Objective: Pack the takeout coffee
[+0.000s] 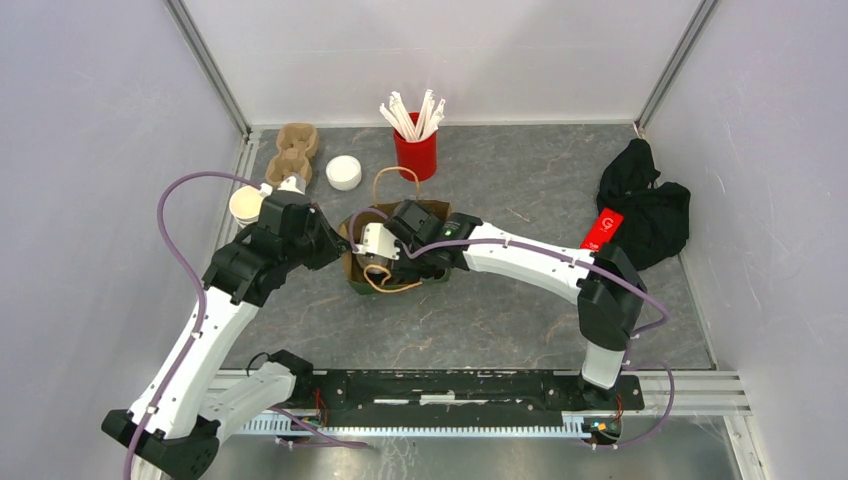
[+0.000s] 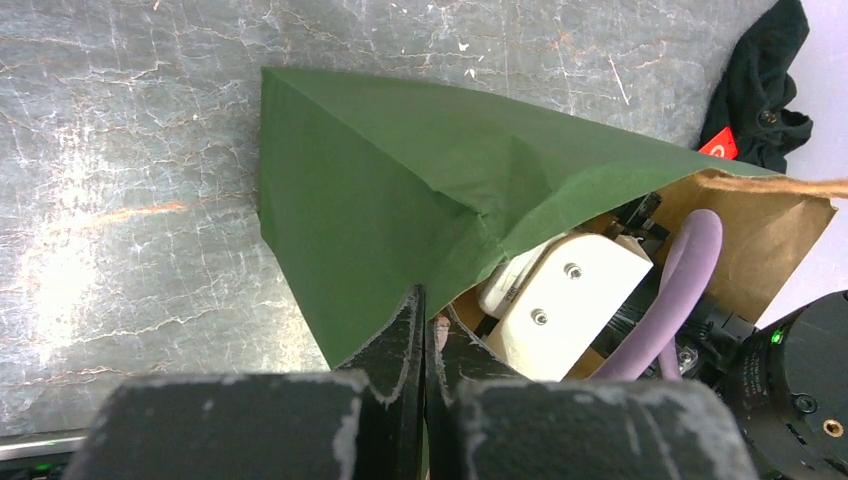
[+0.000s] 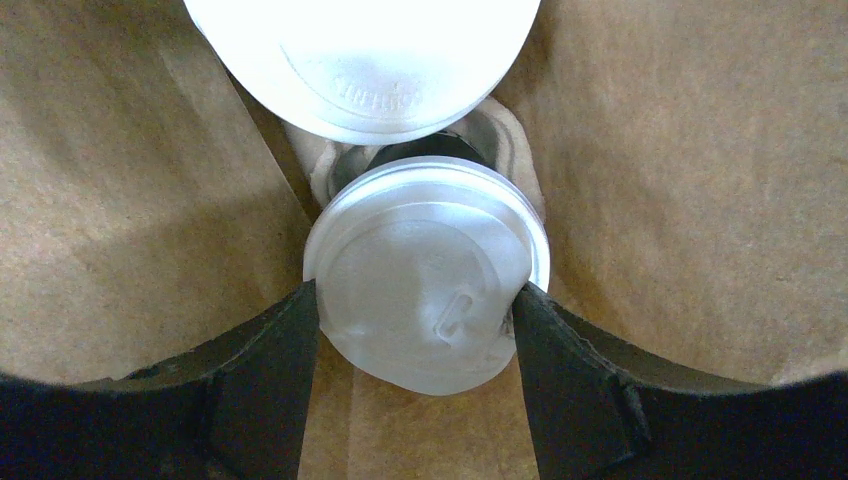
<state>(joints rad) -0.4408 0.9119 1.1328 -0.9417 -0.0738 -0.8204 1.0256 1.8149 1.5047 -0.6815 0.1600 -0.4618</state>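
A green paper bag (image 2: 390, 190) with a brown inside (image 1: 432, 213) stands open in the middle of the table. My left gripper (image 2: 425, 300) is shut on the bag's left rim, pinching the paper. My right gripper (image 3: 415, 300) reaches down inside the bag, and its fingers press both sides of the white sip lid of one takeout coffee cup (image 3: 425, 270). The cup's black body is mostly hidden under the lid. Just beyond it lies the white lid of a second takeout coffee (image 3: 360, 60), with a pulp carrier (image 3: 505, 135) showing between them.
A red holder of white sticks (image 1: 415, 150) stands behind the bag. At the back left are a pulp cup carrier (image 1: 295, 150), a stack of white lids (image 1: 343, 172) and lidless cups (image 1: 245, 205). A black cloth (image 1: 645, 205) lies at the right.
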